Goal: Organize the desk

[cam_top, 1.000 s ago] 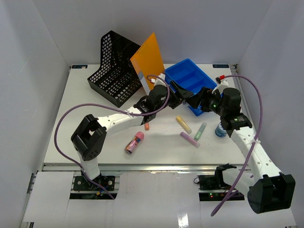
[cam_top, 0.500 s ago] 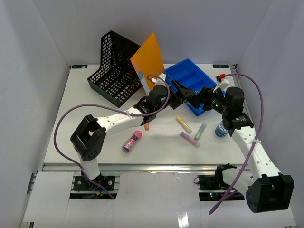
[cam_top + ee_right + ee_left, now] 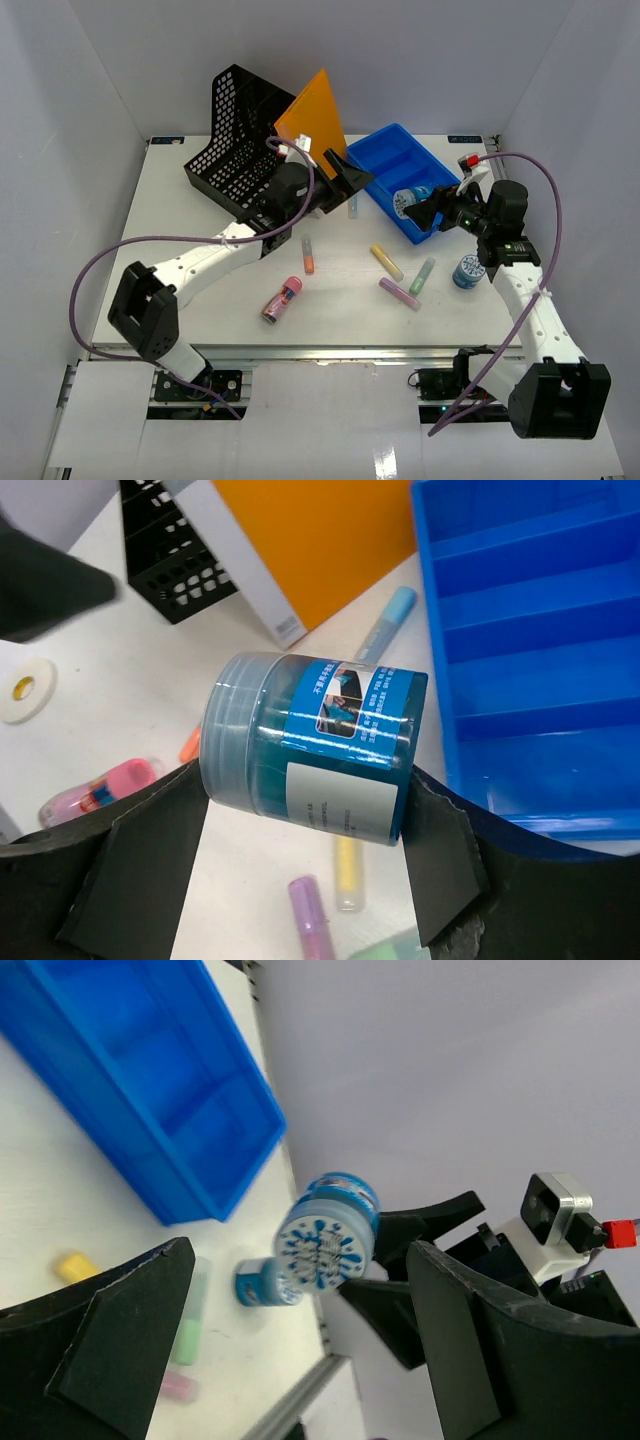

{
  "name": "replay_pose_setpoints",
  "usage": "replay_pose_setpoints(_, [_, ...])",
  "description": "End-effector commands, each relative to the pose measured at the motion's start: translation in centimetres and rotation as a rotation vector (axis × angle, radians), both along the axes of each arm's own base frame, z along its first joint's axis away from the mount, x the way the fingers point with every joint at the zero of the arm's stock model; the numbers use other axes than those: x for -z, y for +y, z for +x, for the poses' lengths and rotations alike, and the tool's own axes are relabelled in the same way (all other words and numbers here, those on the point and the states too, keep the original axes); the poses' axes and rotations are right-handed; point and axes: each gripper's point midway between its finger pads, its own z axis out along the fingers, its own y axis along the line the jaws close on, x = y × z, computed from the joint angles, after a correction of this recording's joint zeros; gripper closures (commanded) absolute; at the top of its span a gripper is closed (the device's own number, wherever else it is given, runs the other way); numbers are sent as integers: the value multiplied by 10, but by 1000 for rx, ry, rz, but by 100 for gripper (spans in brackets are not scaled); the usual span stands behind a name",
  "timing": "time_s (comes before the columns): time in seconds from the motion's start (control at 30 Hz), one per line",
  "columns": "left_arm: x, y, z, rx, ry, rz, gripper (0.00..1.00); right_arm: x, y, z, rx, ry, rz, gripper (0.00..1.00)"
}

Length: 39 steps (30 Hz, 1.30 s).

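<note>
My right gripper [image 3: 422, 205] is shut on a blue lidded jar [image 3: 410, 199], holding it on its side high above the near corner of the blue tray [image 3: 385, 160]. In the right wrist view the jar [image 3: 310, 745] sits between both black fingers [image 3: 150, 850]. My left gripper [image 3: 345, 180] stands open and holds nothing, left of the tray and in front of the orange folder [image 3: 312, 125]. Its wrist view looks past its wide fingers [image 3: 110, 1345] at the jar [image 3: 325, 1240] in the other gripper. The white desk [image 3: 200, 290] carries loose items.
A second blue jar [image 3: 466, 272] stands at the right. Yellow [image 3: 386, 262], green [image 3: 422, 275], purple [image 3: 400, 293], orange [image 3: 308, 255] and light blue [image 3: 353, 205] markers lie mid-desk, with a pink container [image 3: 283, 300] nearer. A black mesh file holder [image 3: 235, 140] stands back left.
The left gripper opened wide and drew back to the left, away from the jar. The jar stayed in the right gripper, which shifted slightly right.
</note>
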Motion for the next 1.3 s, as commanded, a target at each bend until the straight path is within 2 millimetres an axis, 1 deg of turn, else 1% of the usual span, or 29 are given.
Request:
replay_pose_setpoints(0.0, [3, 61, 0, -48, -91, 189, 2, -3, -30, 30, 2, -141, -115, 92])
replay_pose_setpoints(0.13, [20, 96, -10, -32, -158, 353, 2, 13, -50, 54, 9, -147, -245, 91])
replay_pose_setpoints(0.17, [27, 101, -14, -9, -178, 401, 2, 15, -54, 61, 13, -159, -284, 91])
replay_pose_setpoints(0.23, [32, 113, -25, 20, -198, 465, 2, 26, -61, 77, 21, -127, -328, 89])
replay_pose_setpoints(0.3, [43, 123, -34, 45, -211, 530, 2, 32, -69, 93, 27, -126, -378, 88])
replay_pose_setpoints(0.33, [43, 129, -40, 46, -214, 545, 2, 33, -71, 99, 29, -128, -396, 87])
replay_pose_setpoints(0.4, [53, 142, -50, 42, -203, 591, 2, 36, -75, 113, 27, -125, -422, 86])
replay_pose_setpoints(0.47, [57, 156, -60, 18, -200, 610, 2, 45, -78, 124, 22, -107, -451, 84])
replay_pose_setpoints(0.53, [66, 169, -70, -6, -173, 628, 2, 45, -84, 137, 29, -105, -478, 82])
replay_pose_setpoints(0.57, [65, 173, -75, -15, -175, 623, 2, 53, -84, 140, 25, -84, -482, 81])
replay_pose_setpoints(0.63, [75, 181, -84, -25, -144, 620, 2, 64, -84, 143, 10, -60, -485, 79])
replay_pose_setpoints(0.67, [75, 184, -88, -31, -142, 611, 2, 71, -83, 143, -3, -42, -480, 78])
replay_pose_setpoints(0.7, [79, 186, -93, -34, -129, 601, 2, 77, -81, 143, -12, -31, -476, 77])
replay_pose_setpoints(0.77, [85, 188, -100, -36, -108, 580, 2, 87, -82, 143, -15, -10, -474, 72])
replay_pose_setpoints(0.8, [88, 189, -103, -36, -98, 570, 2, 90, -82, 143, -15, -3, -475, 68])
replay_pose_setpoints(0.87, [93, 190, -108, -37, -74, 555, 2, 98, -82, 144, -18, 16, -479, 56])
replay_pose_setpoints(0.97, [94, 194, -113, -50, -55, 539, 2, 103, -84, 143, -21, 36, -491, 39])
replay_pose_setpoints(1.03, [98, 197, -117, -58, -37, 534, 2, 103, -86, 142, -15, 38, -502, 25])
replay_pose_setpoints(1.07, [98, 199, -120, -64, -34, 528, 2, 103, -86, 141, -15, 39, -504, 21])
replay_pose_setpoints(1.13, [103, 201, -122, -72, -14, 521, 2, 99, -87, 137, -15, 38, -507, 11])
replay_pose_setpoints(1.2, [107, 202, -124, -75, 4, 517, 2, 93, -86, 135, -14, 28, -506, 4])
replay_pose_setpoints(1.23, [112, 202, -126, -75, 26, 513, 2, 85, -84, 132, -20, 13, -501, 6])
replay_pose_setpoints(1.27, [115, 202, -127, -75, 38, 507, 2, 82, -83, 130, -25, 6, -498, 9])
